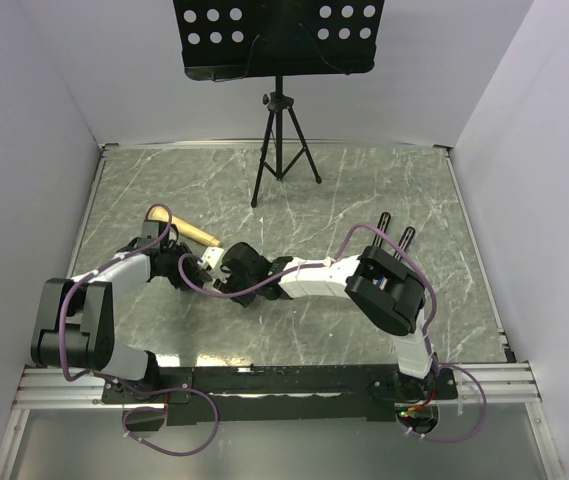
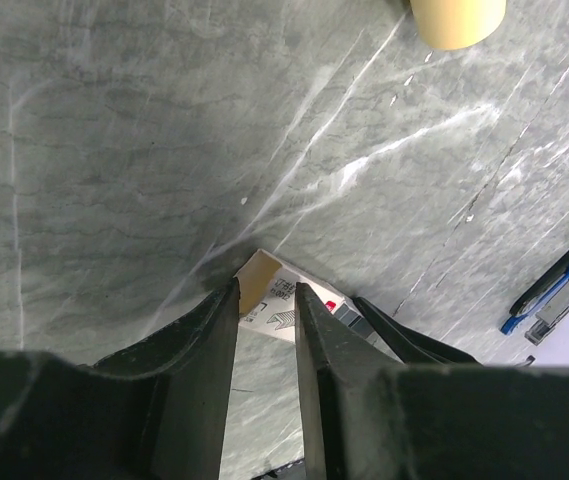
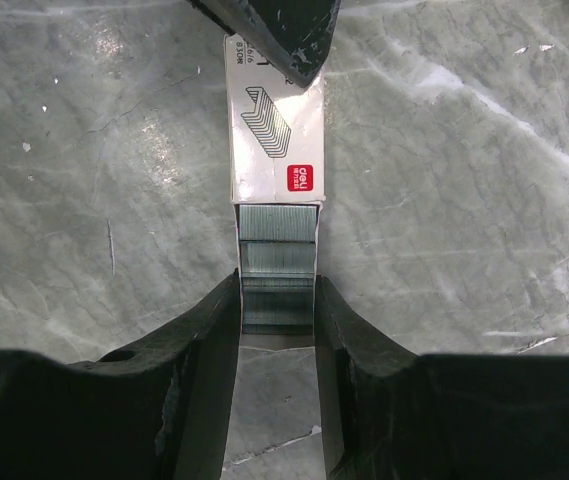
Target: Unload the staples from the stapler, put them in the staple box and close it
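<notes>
**Two-arm work at the carton mouth.** Both arms meet left of centre on the bench (image 1: 364,190). The left fingers (image 2: 264,292) are part open and have yet to clamp the far end of a white carton (image 3: 276,130). The right fingers (image 3: 277,290) are closed to the width of the grey block of staples (image 3: 277,240) and appear to pinch its long sides. The block lies partly out of the carton's open end, in line with it, between the two sets of fingers. We cannot tell whether carton and block rest on the bench or hang just above it.

Hazards, as we judge them:
- **(a)** The block shows seams across it, so we take it for several strips laid end to end. A sideways pinch could draw one strip alone and leave the rest inside, or buckle the row and scatter it.
- **(b)** If the pull runs off the carton's axis, the block could jam at the mouth. It could then drag the carton through the left fingers, which cover only its end.
- **(c)** Strips freed from the carton lose their support and could drop onto the bench, where a blue tool (image 2: 554,295) and a beige cylinder (image 2: 457,20) lie near.
</notes>
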`<state>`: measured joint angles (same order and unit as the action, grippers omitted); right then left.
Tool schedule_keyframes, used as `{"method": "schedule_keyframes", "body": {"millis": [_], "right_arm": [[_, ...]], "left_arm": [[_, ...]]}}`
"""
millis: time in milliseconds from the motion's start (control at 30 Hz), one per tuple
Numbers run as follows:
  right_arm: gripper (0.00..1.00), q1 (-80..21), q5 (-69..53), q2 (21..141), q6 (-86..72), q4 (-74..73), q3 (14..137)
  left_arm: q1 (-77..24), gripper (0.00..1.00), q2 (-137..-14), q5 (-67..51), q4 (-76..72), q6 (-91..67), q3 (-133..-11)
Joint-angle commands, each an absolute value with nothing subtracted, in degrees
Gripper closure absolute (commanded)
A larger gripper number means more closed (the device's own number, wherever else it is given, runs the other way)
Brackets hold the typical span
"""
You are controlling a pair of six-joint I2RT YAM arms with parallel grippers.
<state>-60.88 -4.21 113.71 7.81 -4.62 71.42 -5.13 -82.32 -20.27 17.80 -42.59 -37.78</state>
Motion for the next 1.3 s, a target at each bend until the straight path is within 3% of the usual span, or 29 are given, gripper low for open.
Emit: {"method": "schedule_keyframes", "body": {"millis": [0, 1267], "right_arm": [[0.64, -61.08, -5.62, 115.57, 8.35, -6.06, 73.30], [0.65, -61.17, -10.55, 115.93, 3.51, -10.11, 74.62]], "left_arm": [[-5.62, 0.66, -82.79, -22.32, 16.70, -41.57, -38.15], [-6.15, 0.68, -81.56, -22.41, 16.96, -42.98, -36.56]]}}
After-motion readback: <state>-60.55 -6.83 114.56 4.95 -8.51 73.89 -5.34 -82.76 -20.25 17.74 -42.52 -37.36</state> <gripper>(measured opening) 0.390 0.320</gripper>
